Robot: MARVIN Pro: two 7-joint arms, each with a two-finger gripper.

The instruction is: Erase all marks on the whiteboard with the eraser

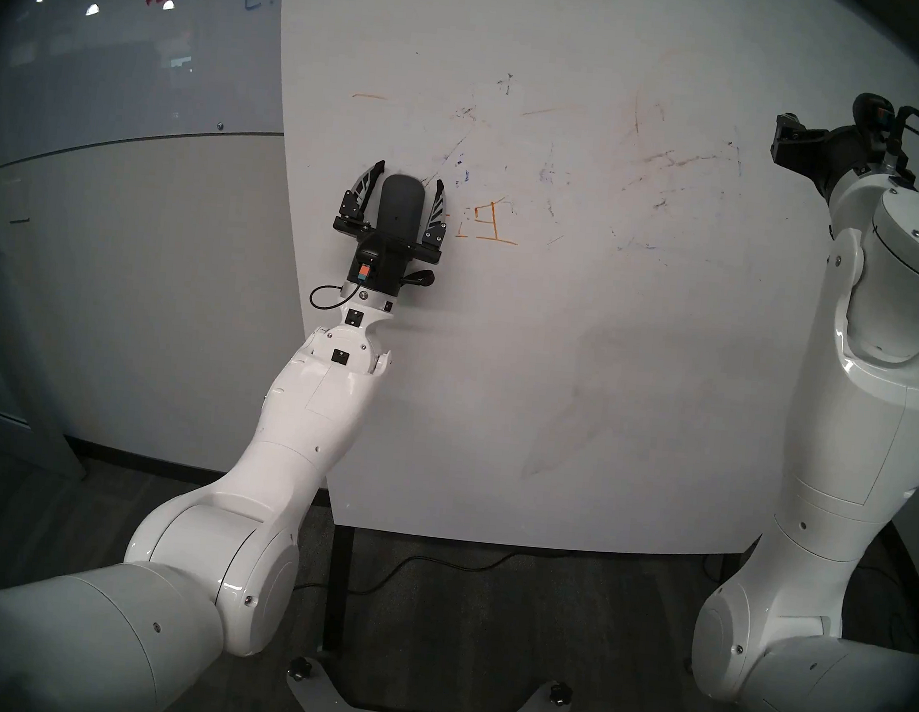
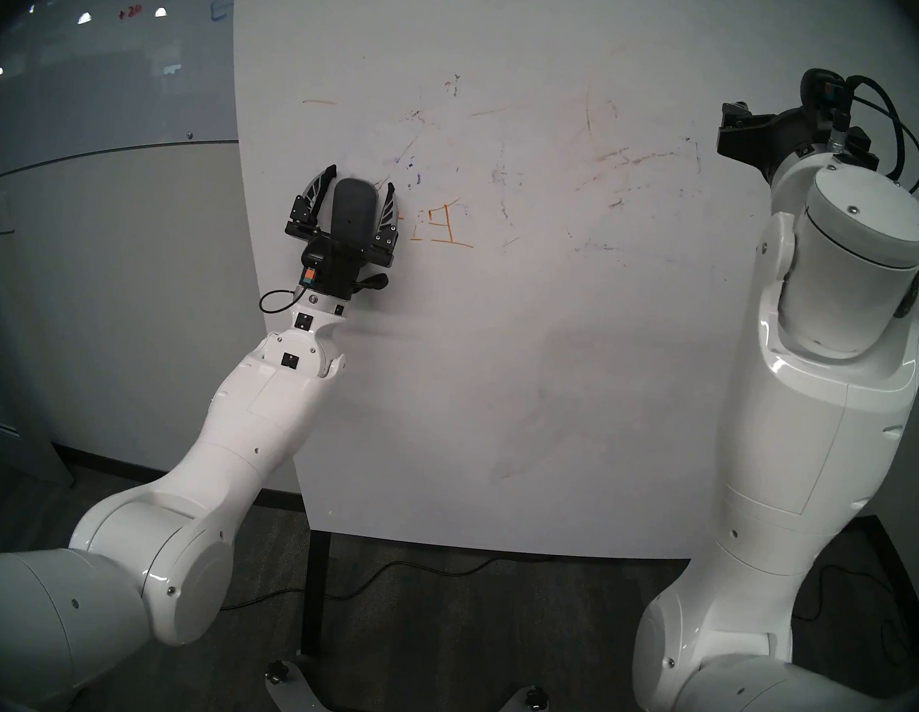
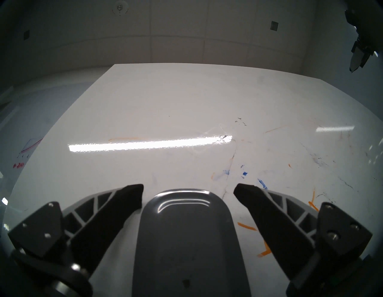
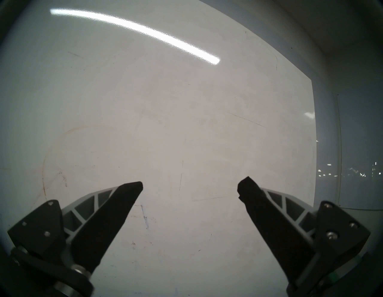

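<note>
Filling the bottom left corner of the head view with the bulky white shoulder and elbow of the left arm (image 1: pixel 195 562), then bending up and forward toward the whiteboard (image 1: pixel 554 383). Narrowing to a slim wrist tilted steeply upward, with the left gripper (image 1: pixel 409 173) pointing up along the board's face near its left edge. Spreading the fingers (image 3: pixel 116 209) wide, with both tips standing clear of the eraser (image 1: pixel 400 209) and pinching nothing.

Lying upright between those fingers, a dark grey oblong pad with rounded ends, its top about level with the fingertips and its lower end hiding behind the gripper's body. Whether pressing on the board or not, impossible to tell.

Sitting just to the right of the left gripper, the marks (image 1: pixel 488 228): a few orange lines forming a small boxy shape. Scattering farther up and to the right, blue flecks, thin black scribbles and faint reddish smudges across the middle of the board.

Rising as a thick white column at the right edge, the right arm (image 1: pixel 854 437), folding at its top and carrying the right gripper (image 4: pixel 189 186) high in front of the board's right part, well apart from the eraser. Spreading its fingers wide as well, with only the board's surface showing between them in the wrist view.

Standing behind at the left, a grey glass board (image 1: pixel 111 67) bearing red and blue graph lines.
</note>
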